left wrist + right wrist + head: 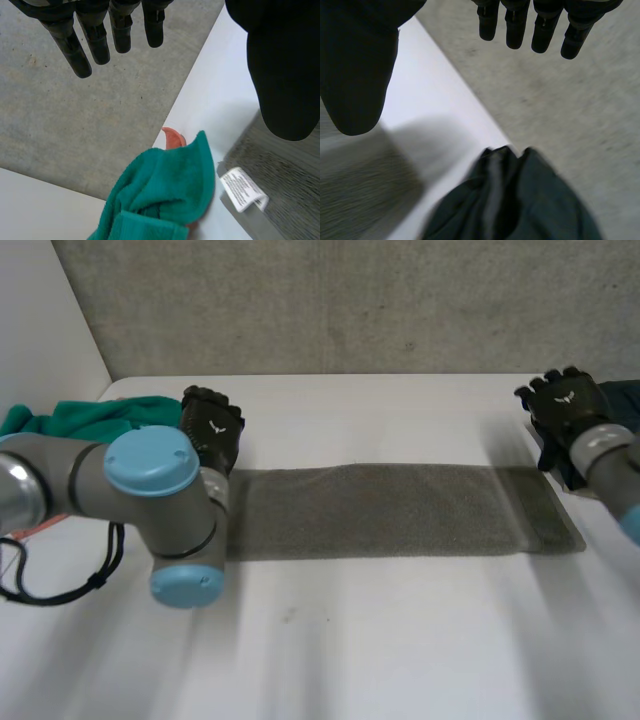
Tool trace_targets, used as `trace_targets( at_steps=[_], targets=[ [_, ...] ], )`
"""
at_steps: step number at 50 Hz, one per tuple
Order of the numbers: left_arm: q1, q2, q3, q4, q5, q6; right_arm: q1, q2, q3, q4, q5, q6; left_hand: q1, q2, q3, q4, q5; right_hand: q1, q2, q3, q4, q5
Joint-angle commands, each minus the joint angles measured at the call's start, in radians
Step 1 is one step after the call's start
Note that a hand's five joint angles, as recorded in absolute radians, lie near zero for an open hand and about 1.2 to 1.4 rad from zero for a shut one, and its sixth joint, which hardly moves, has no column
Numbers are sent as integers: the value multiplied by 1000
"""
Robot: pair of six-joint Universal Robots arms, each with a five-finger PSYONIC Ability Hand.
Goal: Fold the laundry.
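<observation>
White table (400,640) bears a grey towel (400,510), apparently folded, long axis left-right.

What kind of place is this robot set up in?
Probably a lab test bench: a white table against a plain grey wall, a grey towel laid flat, a teal cloth heaped nearby.

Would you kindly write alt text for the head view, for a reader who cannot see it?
A long grey towel strip lies flat across the white table. The robot's open left hand is at one end, beside a crumpled teal cloth; its open right hand is at the other end, beside a dark bundled cloth.
</observation>
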Motion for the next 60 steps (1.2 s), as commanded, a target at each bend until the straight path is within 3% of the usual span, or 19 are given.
trace_targets(
  at_steps=[1, 7, 16, 18, 19, 20, 26, 30, 36, 43, 50, 56, 60],
  targets=[
    [-2, 153, -203, 6, 12, -122, -117, -93, 160, 172, -150, 19, -13, -25, -31, -25, -46, 132, 149, 152, 150, 145],
    [-2, 196, -289, 6, 17, -243, -176, -77, 231, 185, -175, 16, -10, -22, -28, -22, -43, 200, 217, 220, 218, 213],
    [0, 196, -289, 6, 17, -249, -194, 27, 226, 149, -164, -59, -10, -22, -28, -22, -43, 305, 322, 325, 323, 318],
    [0, 196, -291, 6, 17, -249, -205, 44, 220, 148, -163, -78, -10, -22, -28, -22, -43, 682, 699, 702, 700, 695],
    [1, 196, -291, 6, 17, -249, -209, 47, 216, 145, -157, -85, -10, -22, -28, -22, -43, 1088, 1105, 1108, 1106, 1101],
    [1, 197, -292, 6, 17, -249, -213, 45, 208, 139, -144, -88, -10, -22, -28, -22, -43, 1161, 1178, 1181, 1179, 1174],
    [0, 241, -305, 4, 17, -249, -283, -17, 248, -56, 82, -125, -7, -19, -25, -20, -40, 1162, 1179, 1182, 1180, 1175],
    [-2, 278, -320, 6, 17, -254, -297, -120, 292, -69, 113, -261, -10, -22, -28, -22, -43, 1162, 1179, 1182, 1180, 1175],
    [1, 308, -338, 4, 17, -255, -277, -157, 312, -84, 127, -398, -10, -22, -28, -22, -43, 1162, 1179, 1182, 1180, 1175],
    [9, 344, -372, 4, 17, -255, 36, -172, 259, -142, 97, -361, -10, -22, -28, -22, -43, 1162, 1179, 1182, 1180, 1175],
    [35, 393, -412, 4, 18, -257, 358, -153, 249, -289, -67, -365, -13, -25, -31, -25, -46, 1162, 1179, 1182, 1180, 1175],
    [49, 403, -440, 4, 31, -257, 576, 2, 204, -383, -195, -372, -10, -22, -28, -22, -43, 1162, 1179, 1182, 1180, 1175],
    [49, 401, -449, 6, 34, -258, 639, 99, 180, -382, -218, -377, -10, -22, -28, -22, -43, 1162, 1179, 1182, 1180, 1175]
  ],
)
